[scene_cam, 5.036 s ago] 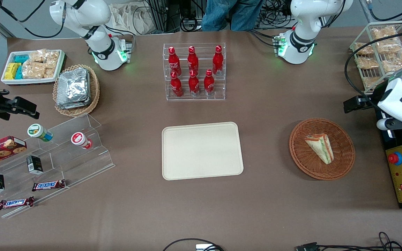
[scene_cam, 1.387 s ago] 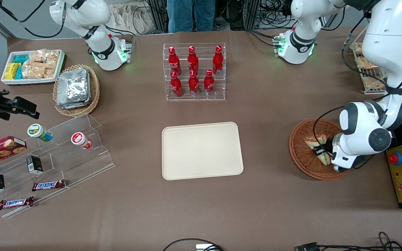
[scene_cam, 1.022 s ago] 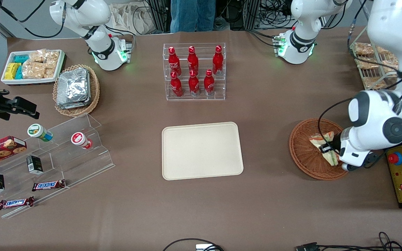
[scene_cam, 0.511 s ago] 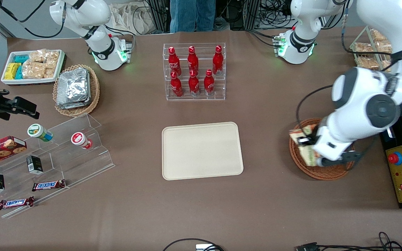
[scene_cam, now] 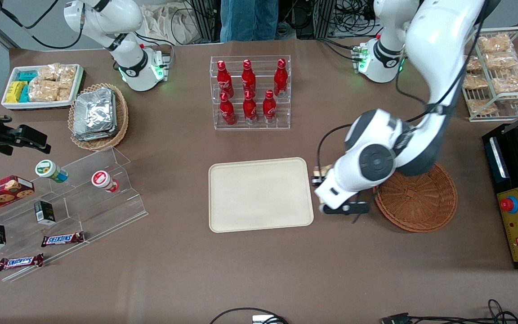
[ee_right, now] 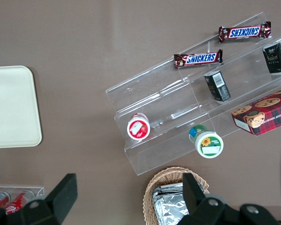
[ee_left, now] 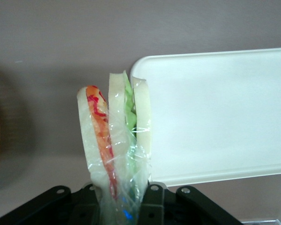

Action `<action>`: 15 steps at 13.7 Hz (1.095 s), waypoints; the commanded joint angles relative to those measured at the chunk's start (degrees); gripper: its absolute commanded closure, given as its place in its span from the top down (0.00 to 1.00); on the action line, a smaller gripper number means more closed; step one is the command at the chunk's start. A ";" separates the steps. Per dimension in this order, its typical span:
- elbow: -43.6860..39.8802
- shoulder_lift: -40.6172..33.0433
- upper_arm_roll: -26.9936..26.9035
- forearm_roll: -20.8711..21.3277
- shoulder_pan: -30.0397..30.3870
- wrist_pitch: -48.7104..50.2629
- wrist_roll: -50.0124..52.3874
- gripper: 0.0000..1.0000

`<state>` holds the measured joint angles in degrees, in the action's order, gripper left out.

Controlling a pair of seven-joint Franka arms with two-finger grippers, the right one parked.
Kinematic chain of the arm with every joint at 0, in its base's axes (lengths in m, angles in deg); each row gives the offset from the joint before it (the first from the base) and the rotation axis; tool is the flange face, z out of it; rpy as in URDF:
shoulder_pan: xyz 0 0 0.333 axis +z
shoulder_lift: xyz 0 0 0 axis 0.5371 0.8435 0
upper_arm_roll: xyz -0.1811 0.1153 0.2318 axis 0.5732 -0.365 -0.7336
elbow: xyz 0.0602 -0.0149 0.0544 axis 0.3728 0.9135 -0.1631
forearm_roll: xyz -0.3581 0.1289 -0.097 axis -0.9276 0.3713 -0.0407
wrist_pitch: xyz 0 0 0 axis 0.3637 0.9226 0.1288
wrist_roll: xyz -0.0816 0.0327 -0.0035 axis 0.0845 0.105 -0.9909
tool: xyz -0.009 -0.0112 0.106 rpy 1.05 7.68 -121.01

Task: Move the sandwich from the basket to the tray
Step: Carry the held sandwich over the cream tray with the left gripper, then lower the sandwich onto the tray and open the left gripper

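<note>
We are past the halfway mark: the sandwich (ee_left: pixel 114 140) is out of the basket (scene_cam: pixel 416 198) and in the air, clamped upright in the gripper (ee_left: pixel 119 197), whose jaws are closed on its wrapped lower end. In the wrist view we see the wedge rising straight out of the gripper, its pale bread slices and orange and green filling stripes facing the camera and clear film bunched around the part nearest the jaws.

In the front view, the gripper (scene_cam: pixel 319 177) hangs over bare table between tray (scene_cam: pixel 259 195) and basket, just beside the tray's rim at the working arm's end. Only a sliver of the sandwich shows there, the wrist covering the rest. The basket, toward the working arm's end of the table, now shows nothing but its woven floor; the arm's elbow overlaps its rim.

What we judge remains: a short carry inward over the tray, a descent, and the release. The tray lies bare, so any spot on it would serve. The sandwich is not yet over it; the wrist view shows the tray's rounded corner just beside the wedge.

Farther from the camera, a rack of red bottles (scene_cam: pixel 250 92) stands well apart from the carry path.
</note>
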<state>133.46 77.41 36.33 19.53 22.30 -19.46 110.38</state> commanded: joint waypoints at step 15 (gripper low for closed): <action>-2.02 15.23 -0.55 3.96 -6.87 -11.79 6.76 0.41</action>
<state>132.27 92.08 36.24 22.35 16.09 -30.98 115.66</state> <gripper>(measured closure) 0.780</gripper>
